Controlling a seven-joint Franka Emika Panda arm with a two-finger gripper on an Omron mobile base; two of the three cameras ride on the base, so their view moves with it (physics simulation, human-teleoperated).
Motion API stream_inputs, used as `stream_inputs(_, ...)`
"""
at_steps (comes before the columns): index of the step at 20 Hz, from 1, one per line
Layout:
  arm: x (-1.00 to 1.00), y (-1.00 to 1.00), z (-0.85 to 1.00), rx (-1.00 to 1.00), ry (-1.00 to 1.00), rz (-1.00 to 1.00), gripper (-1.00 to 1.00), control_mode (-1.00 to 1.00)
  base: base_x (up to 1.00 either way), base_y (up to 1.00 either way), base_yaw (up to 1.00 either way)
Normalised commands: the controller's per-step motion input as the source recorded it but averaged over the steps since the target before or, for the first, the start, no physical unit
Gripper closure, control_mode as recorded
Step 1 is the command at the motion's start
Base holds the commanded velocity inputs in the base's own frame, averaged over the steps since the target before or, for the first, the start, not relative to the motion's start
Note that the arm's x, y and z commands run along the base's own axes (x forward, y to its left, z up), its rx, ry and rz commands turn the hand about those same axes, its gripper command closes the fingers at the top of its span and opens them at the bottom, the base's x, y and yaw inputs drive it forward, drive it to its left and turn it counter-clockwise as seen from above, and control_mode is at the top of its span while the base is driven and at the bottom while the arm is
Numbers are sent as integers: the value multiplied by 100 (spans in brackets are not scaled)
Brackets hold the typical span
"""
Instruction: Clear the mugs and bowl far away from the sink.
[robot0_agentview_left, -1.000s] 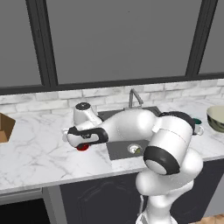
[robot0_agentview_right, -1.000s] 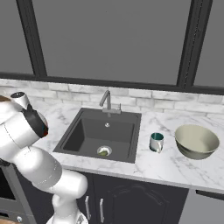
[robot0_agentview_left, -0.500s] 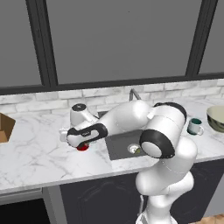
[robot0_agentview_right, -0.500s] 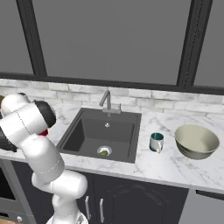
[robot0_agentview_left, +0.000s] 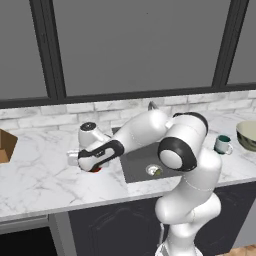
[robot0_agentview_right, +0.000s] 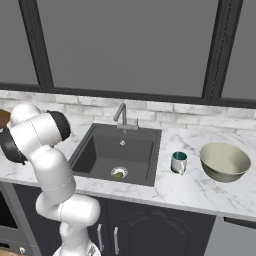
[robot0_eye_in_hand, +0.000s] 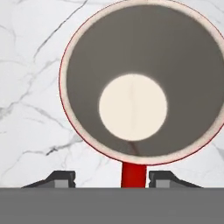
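The red mug (robot0_eye_in_hand: 140, 83) fills the hand view from above, standing on the marble counter, and its red handle (robot0_eye_in_hand: 134, 175) points down between my fingertips. My gripper (robot0_eye_in_hand: 113, 177) straddles that handle with its jaws apart; the right finger is almost against it and a gap is left on the other side. From the left base view the gripper (robot0_agentview_left: 92, 166) is low over the red mug (robot0_agentview_left: 96, 170), left of the sink (robot0_agentview_left: 135, 165). The white mug with a teal band (robot0_agentview_right: 178, 162) and the beige bowl (robot0_agentview_right: 225, 161) stand right of the sink (robot0_agentview_right: 117, 152).
A steel faucet (robot0_agentview_right: 121, 116) rises behind the basin. A brown cardboard box (robot0_agentview_left: 5, 145) sits at the counter's far left. Dark windows and a tiled backsplash line the back. The counter's front edge runs close below the red mug.
The arm has swung further left and bent lower, bringing the hand down over the red mug. The white mug and bowl have stayed put.
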Motion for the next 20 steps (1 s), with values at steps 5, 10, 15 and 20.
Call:
stream_inputs(5,22,-19,-27,0,-8,2,100,-100,0,0,0)
stream_inputs(10,14,-33,-23,0,-13,10,100,-100,0,0,0)
stream_inputs(15,-9,-4,9,0,-6,7,100,-100,0,0,0)
stream_inputs(20,-51,-5,92,2,3,0,100,-100,0,0,0)
